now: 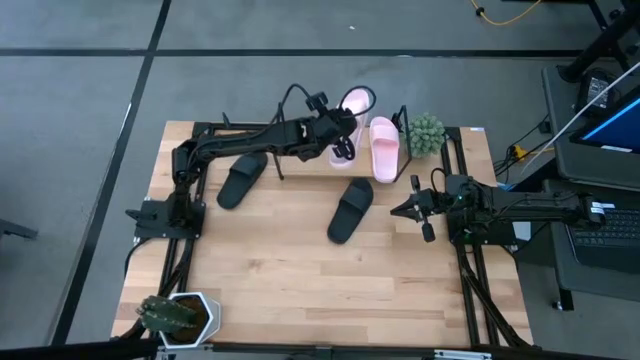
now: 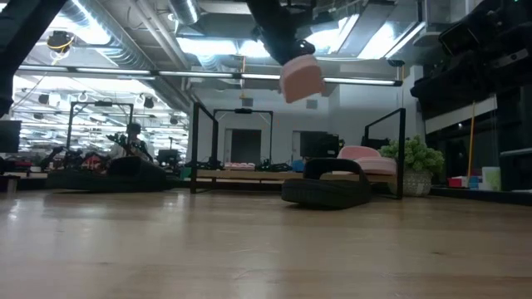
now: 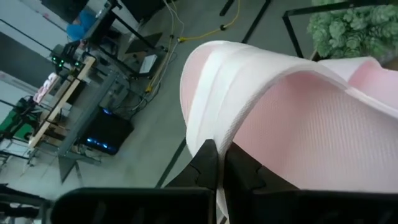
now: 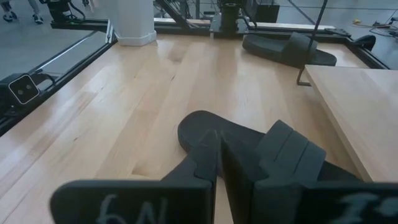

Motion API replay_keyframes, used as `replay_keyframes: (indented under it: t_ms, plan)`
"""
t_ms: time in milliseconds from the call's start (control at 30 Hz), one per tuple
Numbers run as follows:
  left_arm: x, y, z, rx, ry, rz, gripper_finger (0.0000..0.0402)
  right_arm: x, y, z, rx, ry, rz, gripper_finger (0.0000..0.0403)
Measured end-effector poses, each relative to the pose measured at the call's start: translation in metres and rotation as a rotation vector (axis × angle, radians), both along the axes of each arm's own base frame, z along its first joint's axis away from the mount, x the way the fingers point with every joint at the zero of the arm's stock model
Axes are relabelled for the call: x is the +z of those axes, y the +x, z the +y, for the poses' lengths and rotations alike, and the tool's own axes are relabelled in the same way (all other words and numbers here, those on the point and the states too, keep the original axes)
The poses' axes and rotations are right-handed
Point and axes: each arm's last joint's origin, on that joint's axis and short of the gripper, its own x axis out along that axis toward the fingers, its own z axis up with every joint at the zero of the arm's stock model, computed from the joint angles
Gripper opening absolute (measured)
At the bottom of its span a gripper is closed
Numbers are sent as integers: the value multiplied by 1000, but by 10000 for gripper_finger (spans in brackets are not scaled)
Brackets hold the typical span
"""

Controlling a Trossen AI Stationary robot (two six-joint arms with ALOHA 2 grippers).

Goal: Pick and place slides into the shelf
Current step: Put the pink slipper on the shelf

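Up at the top centre of the high view, the left gripper (image 1: 343,143) has a pale pink slide (image 1: 354,103) pinched between its fingers (image 3: 208,163) and lifted over the shelf (image 1: 312,161), its toe poking past the desk's far edge. From table height that sandal (image 2: 301,79) hangs in the air near the top of the frame (well above everything else). Just right of it, the second pink slide (image 1: 384,148) lies on the shelf board, beside a small green plant (image 1: 427,133). Two black slides sit on the pale wooden desk (image 1: 300,270): one at centre (image 1: 351,210), one further left (image 1: 241,179). Over on the right, the right gripper (image 1: 413,211) waits raised above the desk, to the right of the centre black sandal, fingers (image 4: 211,158) pressed together on nothing. Another potted plant (image 1: 175,315) stands at the lower left corner. Grey floor surrounds the desk, and the low view shows a long hall with ceiling strip lights and a person (image 2: 133,137) far back at left.
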Motion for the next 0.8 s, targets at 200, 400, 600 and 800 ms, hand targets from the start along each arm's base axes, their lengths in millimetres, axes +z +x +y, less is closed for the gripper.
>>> replay_keyframes:
  t_ms: [200, 400, 600, 800]
  plan:
    - [-1, -3, 11, 11, -38, -29, 1, 3, 1, 0, 1, -7, -30, 24]
    - [-11, 2, 19, -10, -84, -55, 1, 3, 1, 0, 6, -29, -38, 24]
    - [-16, 8, 35, -13, -98, -70, 1, 5, 1, -1, 2, -37, -60, 23]
    - [-2, 17, 43, -32, -94, -117, 1, 6, 2, -2, -31, -59, -72, 23]
